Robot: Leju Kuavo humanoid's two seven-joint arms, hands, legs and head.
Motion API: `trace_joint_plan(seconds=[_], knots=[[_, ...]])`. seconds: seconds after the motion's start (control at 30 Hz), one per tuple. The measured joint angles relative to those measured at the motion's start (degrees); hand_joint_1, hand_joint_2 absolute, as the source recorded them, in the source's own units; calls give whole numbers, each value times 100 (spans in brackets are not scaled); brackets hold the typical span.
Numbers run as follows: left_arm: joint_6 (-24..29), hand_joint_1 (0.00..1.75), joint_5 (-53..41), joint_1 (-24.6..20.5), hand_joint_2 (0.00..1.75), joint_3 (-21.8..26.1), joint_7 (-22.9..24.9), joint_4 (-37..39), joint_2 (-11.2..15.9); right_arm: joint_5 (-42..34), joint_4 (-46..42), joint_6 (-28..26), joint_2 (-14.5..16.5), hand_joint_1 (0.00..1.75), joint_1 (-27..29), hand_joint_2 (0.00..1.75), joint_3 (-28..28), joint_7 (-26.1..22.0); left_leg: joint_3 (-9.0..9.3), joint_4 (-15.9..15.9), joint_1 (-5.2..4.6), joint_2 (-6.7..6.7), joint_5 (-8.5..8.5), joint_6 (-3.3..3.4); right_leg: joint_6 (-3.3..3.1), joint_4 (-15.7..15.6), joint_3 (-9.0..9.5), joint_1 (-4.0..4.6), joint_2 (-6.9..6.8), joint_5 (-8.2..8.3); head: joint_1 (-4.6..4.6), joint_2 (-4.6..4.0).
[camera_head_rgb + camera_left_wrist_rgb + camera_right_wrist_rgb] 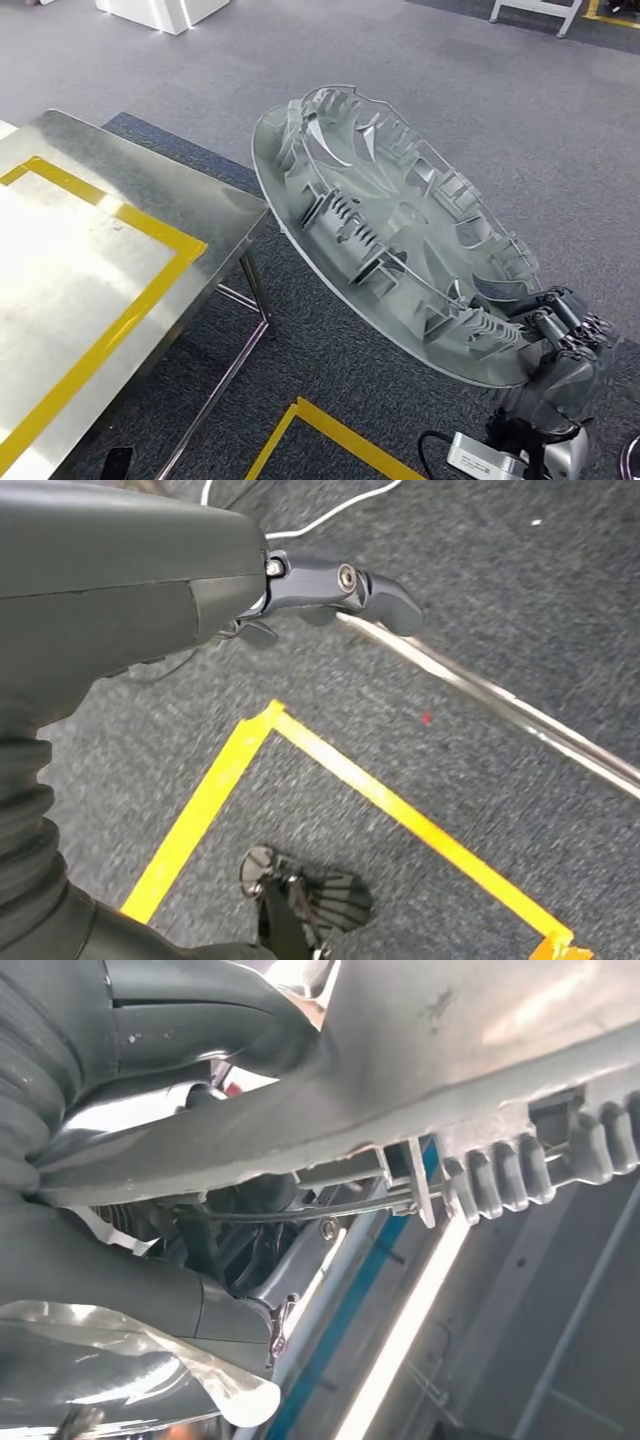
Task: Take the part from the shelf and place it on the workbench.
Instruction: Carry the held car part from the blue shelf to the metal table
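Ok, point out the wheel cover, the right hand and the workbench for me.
wheel cover [392,235]: head view, on its ribbed grey inner face.
right hand [566,345]: head view, on the dark fingers gripping the cover's rim.
workbench [219,210]: head view, on bare metal outside the yellow tape.

One grey part at 3 o'clock, one steel worktop at 9 o'clock, two hands: the right hand and the left hand.

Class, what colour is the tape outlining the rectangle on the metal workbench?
Yellow: the tape on the workbench shows best in the head view.
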Motion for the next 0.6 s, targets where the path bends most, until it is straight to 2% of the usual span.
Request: trace_joint_plan(seconds=[0.07, 0.1, 0.17, 0.2, 0.23, 0.27, 0.33, 0.37, 0.4, 0.47, 0.5, 0.53, 0.6], knots=[[-11, 0, -7, -6, 175, 0, -1, 0, -13, 5, 5, 17, 0, 175, -21, 175, 23, 4, -164, 364, -12, 308, -223, -61, -69, -45, 40, -6, -176, 9, -36, 0], [-16, 0, -11, -14, 175, 0, -2, 0, -26, 3, 7, 28, 0, 175, -33, 175, 33, 7, -322, 716, -11, 471, -399, -90, -93, -48, 55, 7, -268, -1, -54, 0], [-22, 0, -18, -22, 175, 0, -2, 0, -35, -12, 28, 49, 0, 175, -61, 175, 40, 21, -650, 1419, 19, 570, -666, -133, -122, -43, 72, 25, -446, -25, -61, 0], [-21, 0, -17, -17, 175, 1, -2, 0, -36, -19, 44, 59, 0, 175, -75, 175, 44, 33, -718, 1564, 30, 580, -668, -144, -124, -42, 82, 31, -527, -38, -61, 0], [-21, 0, -17, -13, 175, 1, -2, 0, -33, -24, 61, 75, 0, 175, -89, 175, 49, 47, -674, 1476, 35, 589, -558, -148, -122, -42, 97, 34, -599, -52, -63, 0], [-20, 0, -17, -9, 175, 2, -1, 0, -30, -27, 75, 96, 0, 175, -105, 175, 55, 64, -518, 1166, 35, 622, -361, -140, -116, -42, 122, 36, -669, -71, -63, 0], [-18, 0, -20, -17, 175, 2, 3, 0, -26, -35, 95, 146, 0, 175, -149, 175, 64, 93, -127, 391, -13, 867, -39, -96, -84, -38, 172, 55, -792, -117, -65, 0], [-15, 0, -21, -28, 175, 2, 7, 0, -25, -47, 101, 172, 0, 175, -172, 175, 65, 102, -2, 128, -46, 987, 25, -60, -60, -35, 184, 72, -847, -137, -62, 0], [-10, 0, -21, -36, 175, 2, 11, 0, -24, -61, 107, 197, 0, 175, -194, 175, 65, 106, 43, 15, -77, 1066, 14, -26, -33, -34, 189, 89, -901, -154, -61, 0], [-5, 0, -21, -39, 175, 2, 21, 0, -21, -83, 117, 244, 0, 175, -237, 175, 64, 114, 38, -24, -93, 995, -10, 37, 26, -44, 208, 105, -1013, -182, -60, 0], [-7, 0, -22, -32, 175, 2, 24, 0, -26, -86, 122, 267, 0, 175, -259, 175, 64, 120, 51, -49, -81, 930, -3, 69, 57, -28, 212, 98, -984, -219, -59, 0], [-10, 0, -26, -33, 175, 1, 27, -1, -31, -90, 125, 286, 0, 175, -276, 175, 64, 125, 67, -77, -62, 867, 10, 106, 82, 66, 178, 89, -875, -296, -54, 0], [-16, 0, -38, -51, 175, -3, 34, -2, -42, -104, 135, 337, -1, 175, -299, 175, 62, 130, 92, -113, -25, 733, 29, 165, 117, 626, -94, 64, -545, -588, -25, 0]])
